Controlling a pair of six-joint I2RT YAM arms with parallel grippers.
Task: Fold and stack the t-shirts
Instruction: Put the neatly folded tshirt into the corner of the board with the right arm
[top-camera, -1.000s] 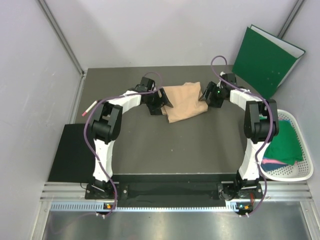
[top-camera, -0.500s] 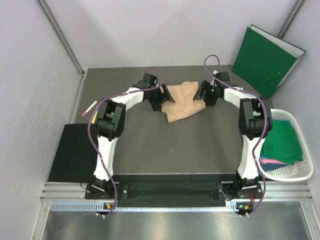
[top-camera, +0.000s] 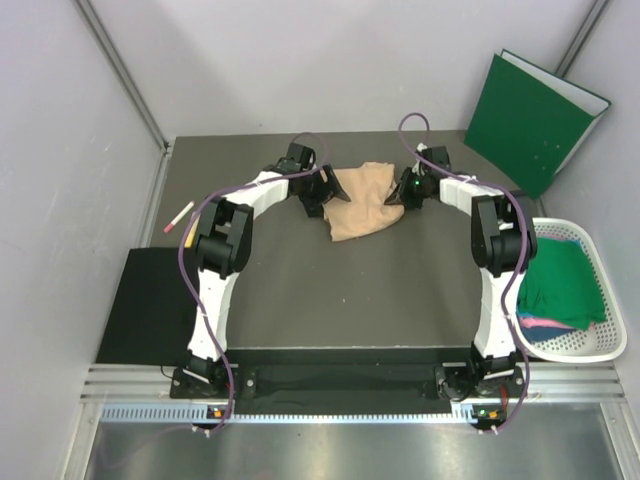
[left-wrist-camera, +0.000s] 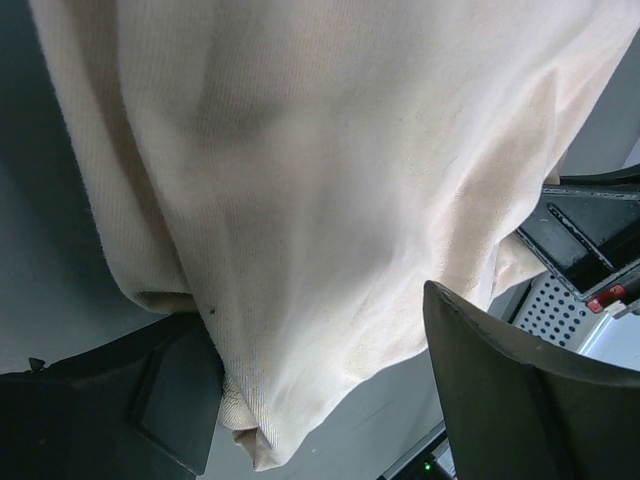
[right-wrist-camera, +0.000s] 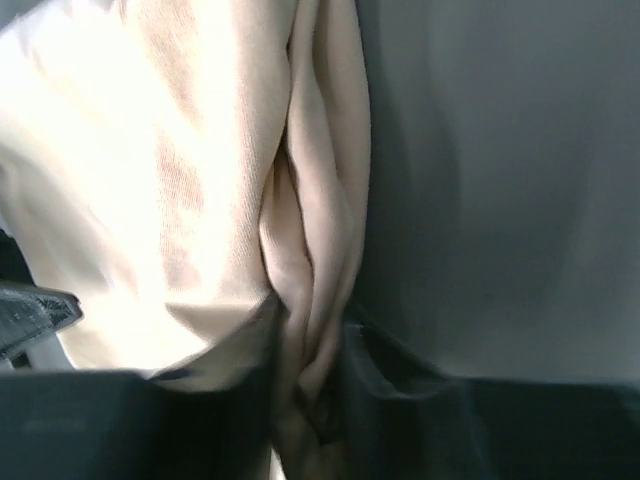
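Because the peach t-shirt (top-camera: 362, 200) is soft, light cloth lying bunched in a heap at the far middle of the table (top-camera: 330, 300), it will likely sag and slide rather than keep any shape. A pinch on an edge or corner should serve better than a grab at the bulk.

The right gripper (top-camera: 398, 193) sits at the heap's right side. Its wrist view shows its fingers (right-wrist-camera: 400, 410) squeezed on a narrow fold of the cloth. The left gripper (top-camera: 328, 195) sits at the heap's left side with its 2 fingers (left-wrist-camera: 500, 390) wide apart, and cloth drapes between them without being pinched.

Lifted from 2 points, the shirt would probably hang and spread between the arms. Thin fabric may slip from a shallow bite, so a hem or a doubled fold looks like the safer hold.

A green t-shirt (top-camera: 562, 285) and a pink t-shirt (top-camera: 540, 323) lie in the white basket (top-camera: 605, 350) at the right, well apart from the heap.
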